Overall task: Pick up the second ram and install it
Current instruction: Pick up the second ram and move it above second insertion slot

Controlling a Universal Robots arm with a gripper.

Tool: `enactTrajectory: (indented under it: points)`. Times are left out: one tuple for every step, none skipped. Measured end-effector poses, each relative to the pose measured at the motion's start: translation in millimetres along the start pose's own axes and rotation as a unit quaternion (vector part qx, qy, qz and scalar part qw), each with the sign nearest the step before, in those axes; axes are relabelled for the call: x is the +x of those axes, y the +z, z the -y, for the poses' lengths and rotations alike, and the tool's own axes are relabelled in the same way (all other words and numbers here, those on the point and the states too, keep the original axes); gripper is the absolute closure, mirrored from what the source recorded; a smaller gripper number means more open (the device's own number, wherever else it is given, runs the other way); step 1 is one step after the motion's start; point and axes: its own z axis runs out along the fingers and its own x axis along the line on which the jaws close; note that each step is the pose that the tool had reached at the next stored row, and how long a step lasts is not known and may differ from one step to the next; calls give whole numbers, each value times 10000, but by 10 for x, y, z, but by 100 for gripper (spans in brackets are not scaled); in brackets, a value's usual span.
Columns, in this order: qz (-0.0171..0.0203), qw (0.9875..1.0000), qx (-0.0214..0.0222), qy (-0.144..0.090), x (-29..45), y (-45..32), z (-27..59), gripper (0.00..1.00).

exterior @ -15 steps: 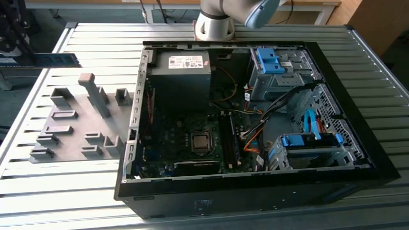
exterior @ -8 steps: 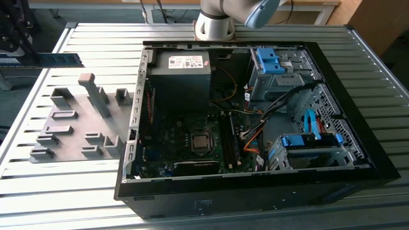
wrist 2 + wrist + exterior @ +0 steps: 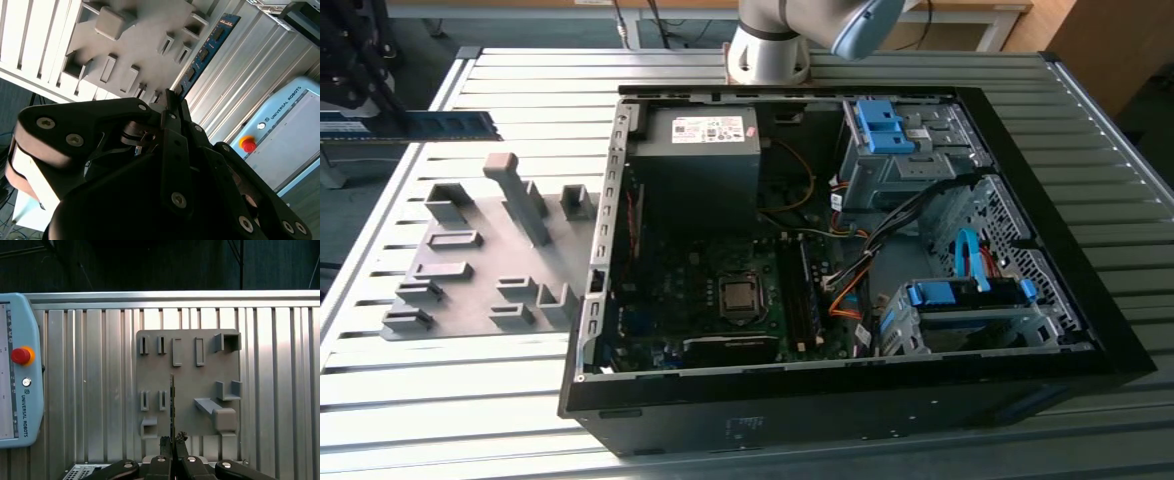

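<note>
The second ram (image 3: 447, 125), a slim blue-green strip with dark chips, hangs level above the metal table at the exterior view's far left. My gripper (image 3: 350, 118) is shut on it near its middle. In the second wrist view the black fingers (image 3: 170, 130) clamp the ram (image 3: 205, 52), which sticks out over the grey fixture plate (image 3: 140, 40). In the first wrist view the ram (image 3: 172, 400) appears edge-on, rising from the gripper (image 3: 172, 442) across the fixture plate (image 3: 190, 385).
An open black computer case (image 3: 1107, 330) lies on the slatted table, with its motherboard (image 3: 707, 290) and long slots (image 3: 807, 290) exposed. The grey fixture plate (image 3: 467, 270) lies beside the case. A pale blue teach pendant (image 3: 17, 370) rests near the table's edge.
</note>
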Motion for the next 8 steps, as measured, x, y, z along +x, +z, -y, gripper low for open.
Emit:
enactTrajectory:
  points:
    - [0,10000,0,0,0,0,7,86]
    - [0,10000,0,0,0,0,13,86]
    - [0,10000,0,0,0,0,20,86]
    - [0,10000,0,0,-1,0,27,86]
    - [0,10000,0,0,-1,0,35,86]
    - [0,10000,0,0,-1,0,44,86]
    - [0,10000,0,0,-2,0,54,86]
    - [0,10000,0,0,-2,-1,64,86]
